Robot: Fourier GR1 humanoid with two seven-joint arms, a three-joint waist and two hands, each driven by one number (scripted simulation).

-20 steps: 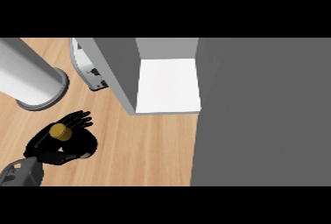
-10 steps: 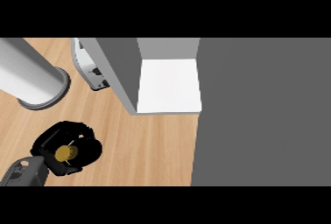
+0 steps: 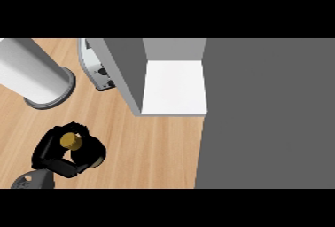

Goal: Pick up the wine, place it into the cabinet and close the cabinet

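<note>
The wine (image 3: pixel 71 141) stands upright at the near left of the wooden counter (image 3: pixel 153 150), seen from above as a gold cap with a dark body below it. The left hand (image 3: pixel 48 153) is wrapped round it, fingers and thumb curled against the bottle's sides, so the grasp appears made. Whether the bottle's base is off the counter cannot be told from this angle. The right hand does not show. The cabinet (image 3: pixel 173 88) lies farther off and to the right, well apart from the bottle, with its white interior floor exposed and nothing on it. A grey panel (image 3: pixel 124 66) runs along its left side; whether this is the door or a side wall cannot be told. A grey cylinder (image 3: pixel 36 77) stands at the far left, and a small appliance (image 3: pixel 98 73) sits partly hidden behind the panel. Assessment: only the pick-up is in hand. The carry, the placing and the closing are all outstanding.
</note>
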